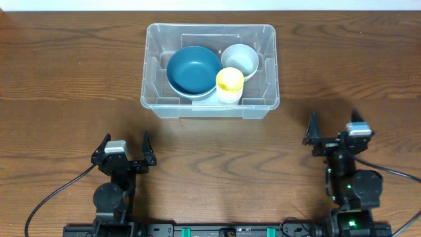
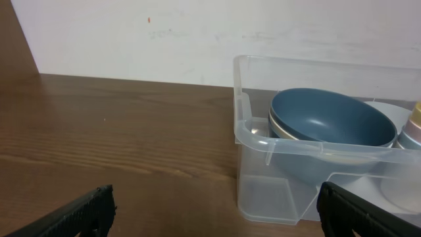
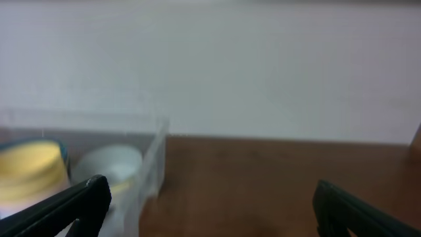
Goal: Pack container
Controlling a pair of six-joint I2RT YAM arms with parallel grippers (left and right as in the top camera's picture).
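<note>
The left tool and right tool both point forward, each with fingers spread wide apart.

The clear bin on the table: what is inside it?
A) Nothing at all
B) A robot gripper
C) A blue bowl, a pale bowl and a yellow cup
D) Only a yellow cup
C: the overhead view shows a blue bowl, a pale bowl and a yellow cup inside the clear bin.

**Clear, blue, yellow and brown**

The bin is clear and colourless. The bowl is deep blue, the second bowl pale grey-white, the cup yellow. The surface is dark brown, wood-grained. The left pincer and right pincer are black.
</note>
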